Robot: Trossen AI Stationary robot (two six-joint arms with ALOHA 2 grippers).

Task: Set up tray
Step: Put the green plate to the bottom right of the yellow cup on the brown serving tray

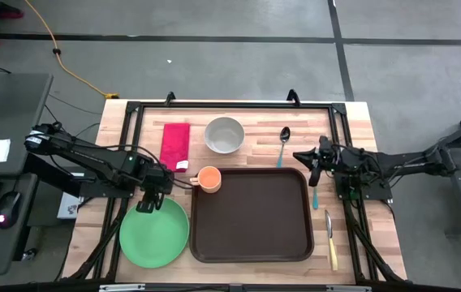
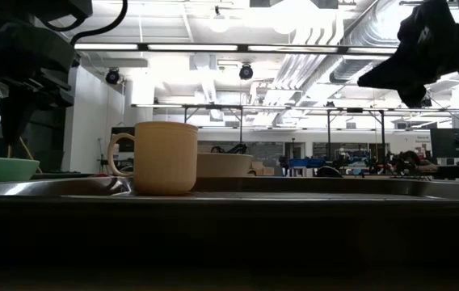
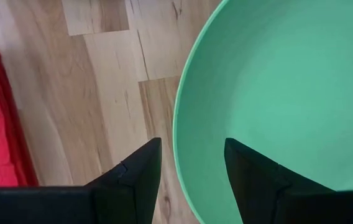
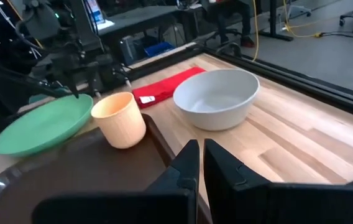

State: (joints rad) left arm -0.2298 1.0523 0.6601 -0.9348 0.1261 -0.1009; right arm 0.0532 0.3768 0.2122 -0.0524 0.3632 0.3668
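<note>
At the lower middle of the tabletop (image 1: 360,122), the tray (image 1: 251,215) is lying flat. The left tool (image 1: 148,203) is straddling the green plate's (image 1: 155,235) rim, fingers spread; the right tool (image 1: 308,158), fingers nearly pressed together, is hovering beside the tray's upper right corner.

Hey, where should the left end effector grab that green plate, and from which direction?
Pinch the green plate at its raised rim on the edge nearest the red napkin, coming from above. The left end effector is open astride that rim, one finger outside, the other over the dish.
</note>
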